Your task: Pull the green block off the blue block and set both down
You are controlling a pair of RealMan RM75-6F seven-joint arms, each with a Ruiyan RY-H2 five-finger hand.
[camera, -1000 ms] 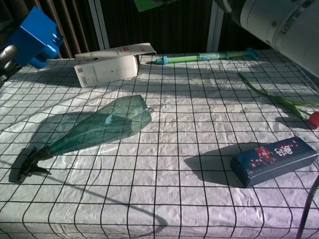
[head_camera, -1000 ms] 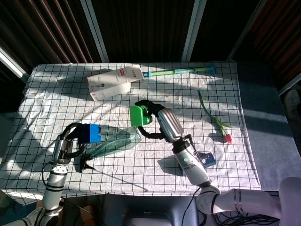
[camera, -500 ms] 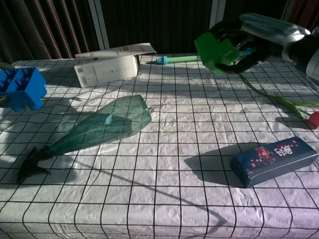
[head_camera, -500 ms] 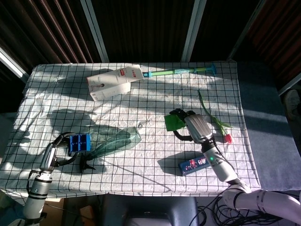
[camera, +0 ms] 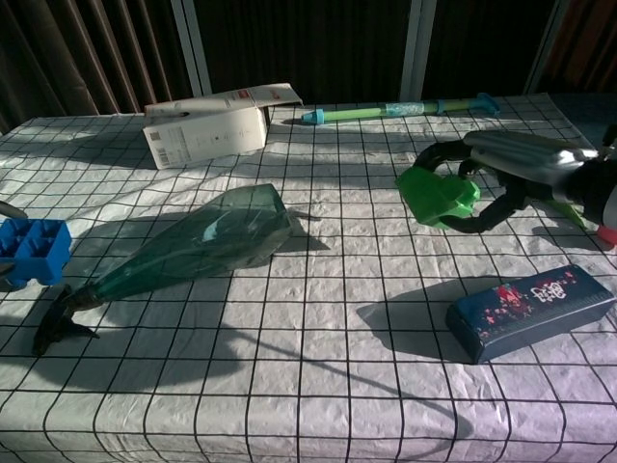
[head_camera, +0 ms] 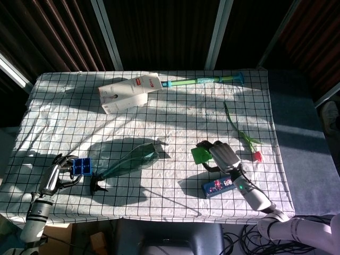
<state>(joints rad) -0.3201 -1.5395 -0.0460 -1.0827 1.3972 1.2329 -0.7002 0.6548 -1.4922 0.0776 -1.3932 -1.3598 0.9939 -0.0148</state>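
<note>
Over the counter's (head_camera: 175, 175) left and right halves, we find both blocks far lower than half a second ago. Our left robot hand (head_camera: 58, 172) has dropped to the checked cloth at the left edge, fingers wrapped around the studded blue plastic block (head_camera: 81, 166), which now looks to sit on or just above the cloth. Our right robot hand (camera: 501, 188) has sunk too and grips the bright green plastic block (camera: 437, 198) low over the cloth, near the dark blue printed box (camera: 530, 311); the chest view leaves a shadow gap beneath, so we judge it not quite landed. The blocks are well apart, with the tipped green spray bottle (head_camera: 130, 160) between them. Separation is done; only release remains.
</note>
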